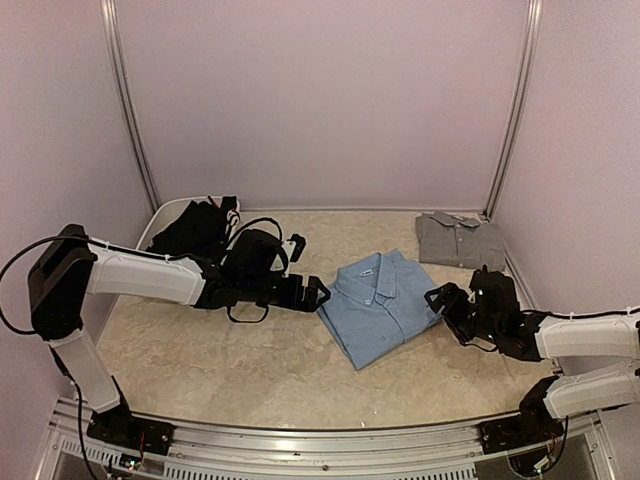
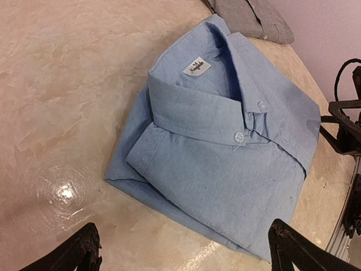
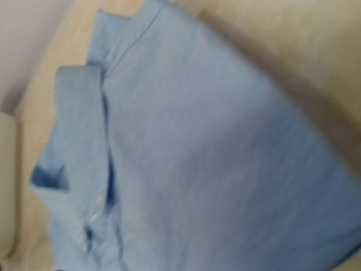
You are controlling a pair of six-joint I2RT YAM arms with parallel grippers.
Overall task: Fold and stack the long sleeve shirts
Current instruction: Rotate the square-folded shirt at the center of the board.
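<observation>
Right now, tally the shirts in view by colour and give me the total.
Light blue shirt: 1
Grey shirt: 1
Black shirt: 1
Total: 3

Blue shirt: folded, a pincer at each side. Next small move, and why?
Probably ease the open left pincer onto the light blue shirt at its left edge and grip. The shirt lies folded and unheld, with the right pincer at its opposite edge. The folded grey shirt lies apart at the far right, so stacking remains.
</observation>
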